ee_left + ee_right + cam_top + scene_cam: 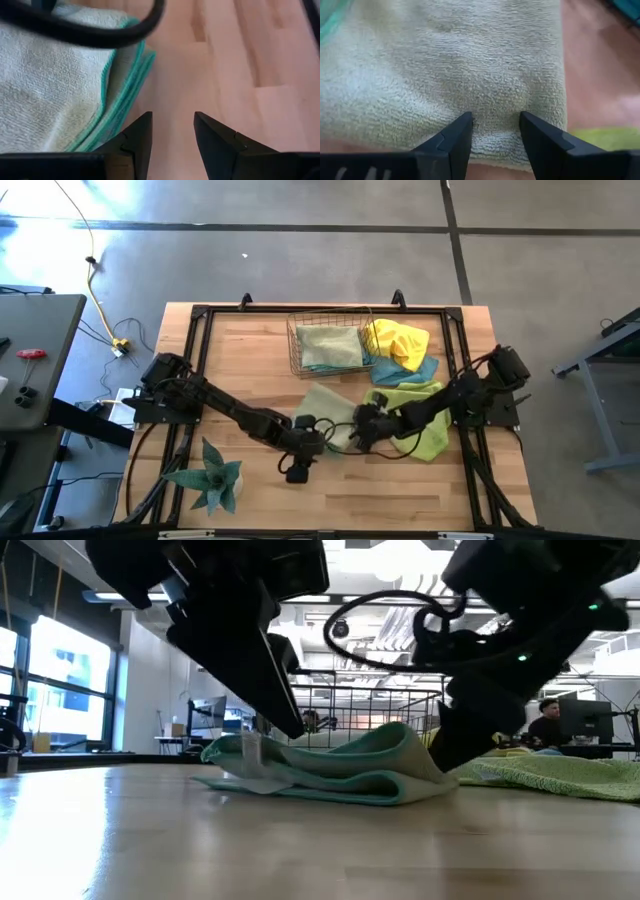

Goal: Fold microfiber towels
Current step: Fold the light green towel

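Both grippers, left and right, are open at the pale towel. We should press its fold flat, edges aligned.

Overhead, table-level, two close wrist views

both arms stretch inward, left pincer and right pincer parted.

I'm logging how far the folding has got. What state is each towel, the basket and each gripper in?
pale green towel: folded, flat on the table, between both grippers.
lime green towel: unfolded, spread out.
yellow towel: crumpled.
blue towel: crumpled under the yellow one.
wire basket: holds one folded towel.
left gripper: open, empty.
right gripper: open over the pale green towel.
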`<control>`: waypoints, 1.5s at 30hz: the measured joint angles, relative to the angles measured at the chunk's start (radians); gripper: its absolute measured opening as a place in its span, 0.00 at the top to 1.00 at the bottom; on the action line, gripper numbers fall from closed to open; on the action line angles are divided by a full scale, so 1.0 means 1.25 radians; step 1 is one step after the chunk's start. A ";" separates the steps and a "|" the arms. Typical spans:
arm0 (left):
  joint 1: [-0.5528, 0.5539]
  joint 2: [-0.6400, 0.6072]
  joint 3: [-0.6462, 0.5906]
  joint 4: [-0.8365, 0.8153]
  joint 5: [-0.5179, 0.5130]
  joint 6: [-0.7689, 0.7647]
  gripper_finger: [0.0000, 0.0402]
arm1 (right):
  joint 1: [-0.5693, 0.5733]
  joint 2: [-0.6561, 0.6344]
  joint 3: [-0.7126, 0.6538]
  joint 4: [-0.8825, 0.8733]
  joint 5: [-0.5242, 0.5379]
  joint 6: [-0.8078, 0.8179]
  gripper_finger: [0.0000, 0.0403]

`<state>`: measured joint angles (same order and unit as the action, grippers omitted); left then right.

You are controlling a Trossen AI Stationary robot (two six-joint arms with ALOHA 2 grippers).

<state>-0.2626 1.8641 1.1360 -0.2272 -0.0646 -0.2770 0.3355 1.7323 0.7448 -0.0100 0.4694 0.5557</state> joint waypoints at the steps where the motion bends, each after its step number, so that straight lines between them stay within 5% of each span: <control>1: 0.000 0.000 0.000 -0.002 -0.011 -0.003 0.66 | -0.007 -0.007 -0.001 0.000 -0.003 -0.008 0.60; 5: 0.002 0.000 0.000 -0.011 -0.028 -0.007 0.66 | -0.021 -0.070 0.010 -0.012 -0.049 0.082 0.60; 9: 0.011 0.000 0.000 -0.018 -0.026 -0.005 0.66 | -0.011 -0.136 0.024 -0.021 -0.069 0.374 0.60; 16: 0.061 0.000 0.000 -0.039 -0.028 0.086 0.66 | 0.036 -0.095 0.031 -0.028 0.049 0.820 0.60; 22: 0.116 0.000 0.001 -0.042 -0.028 0.178 0.66 | 0.062 -0.010 0.031 -0.013 0.102 0.909 0.60; 30: 0.178 0.000 0.001 -0.079 -0.005 0.218 0.66 | 0.066 0.067 0.036 -0.009 0.079 0.674 0.60; 36: 0.163 0.000 0.000 -0.094 0.087 0.141 0.66 | 0.066 0.065 0.035 -0.020 0.051 0.253 0.60; 45: 0.059 0.000 0.000 -0.091 0.093 0.010 0.66 | 0.053 0.059 0.034 -0.014 0.051 -0.356 0.60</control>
<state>-0.1890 1.8641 1.1362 -0.3406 0.0517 -0.2640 0.4017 1.8056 0.7876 -0.0273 0.5335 0.1107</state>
